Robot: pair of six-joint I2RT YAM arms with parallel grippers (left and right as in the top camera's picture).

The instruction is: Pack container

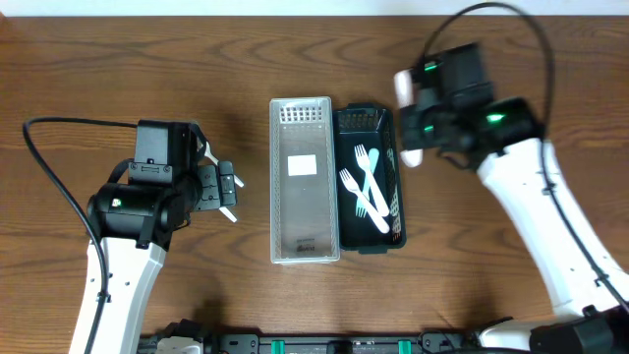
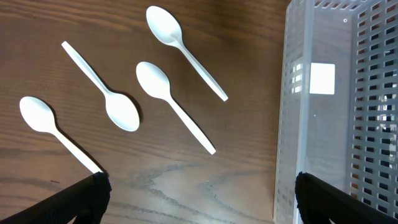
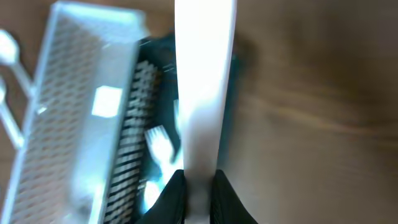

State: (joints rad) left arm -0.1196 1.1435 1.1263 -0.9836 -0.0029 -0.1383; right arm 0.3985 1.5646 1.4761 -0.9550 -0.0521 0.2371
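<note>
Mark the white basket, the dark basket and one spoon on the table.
white basket (image 1: 305, 211), overhead view, bare floor.
dark basket (image 1: 359, 120), overhead view, perforated far end.
spoon (image 2: 152, 81), left wrist view, bowl.

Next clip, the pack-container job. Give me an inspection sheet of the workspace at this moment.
Surface: wooden table, no spills seen.
Job's things: white basket empty but for a label; dark basket right beside it holds white forks; four white spoons lie loose left of the white basket.
Clutter: nothing seen.
Grippers: left gripper open over the spoons, holding nothing; right gripper shut on a white utensil near the dark basket.
Cables: left cable and right cable loop off the arms, away from the baskets.
Surroundings: dark rail along the near edge.
</note>
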